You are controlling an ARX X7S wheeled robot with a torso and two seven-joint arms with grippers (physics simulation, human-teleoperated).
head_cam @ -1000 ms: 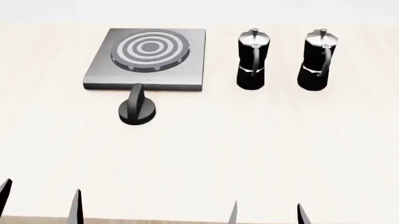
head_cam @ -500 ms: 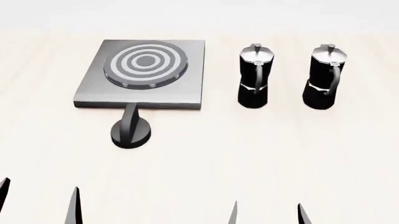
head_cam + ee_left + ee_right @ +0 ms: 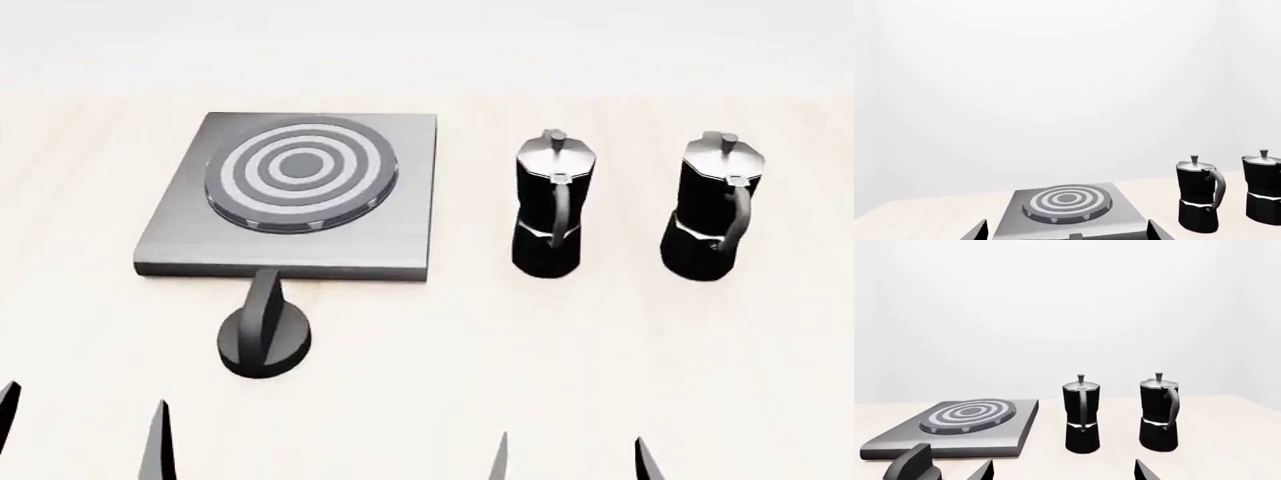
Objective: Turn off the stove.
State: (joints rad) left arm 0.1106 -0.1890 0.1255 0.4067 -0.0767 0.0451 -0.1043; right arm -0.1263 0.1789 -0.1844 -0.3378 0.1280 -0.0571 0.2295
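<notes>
Step in hand: I am judging this as the approach; neither arm is touching anything, and the knob (image 3: 266, 338) is waiting untouched on the table (image 3: 561, 350).
Left gripper (image 3: 83, 435): I am seeing two dark fingertips spread well apart at the near edge of the head view, holding nothing; it is sitting nearer to the knob than the other arm.
Right gripper (image 3: 571, 455): I am likewise seeing its fingertips parted and empty, well apart from the knob and short of the two moka pots (image 3: 549, 205).
How to do it well: I am planning to use the left arm, bringing the parted fingers down so they straddle the raised ridge, closing squarely on it, then rotating about the knob's own upright axis rather than dragging it sideways. I am wary that a loose or off-centre pinch could slip off the ridge.
Where the stove is: I am finding the stove (image 3: 287, 195) at far left of the table, left of the pots, with the knob just in front of its near edge.
How the stove looks: I am looking at a flat square slab of brushed grey metal carrying a round burner (image 3: 299, 170) of concentric light and dark rings; the knob is a black round disc with an upright ridge pointing toward the slab.
Left wrist view: I am seeing the stove (image 3: 1071, 210) straight ahead between the fingertips.
</notes>
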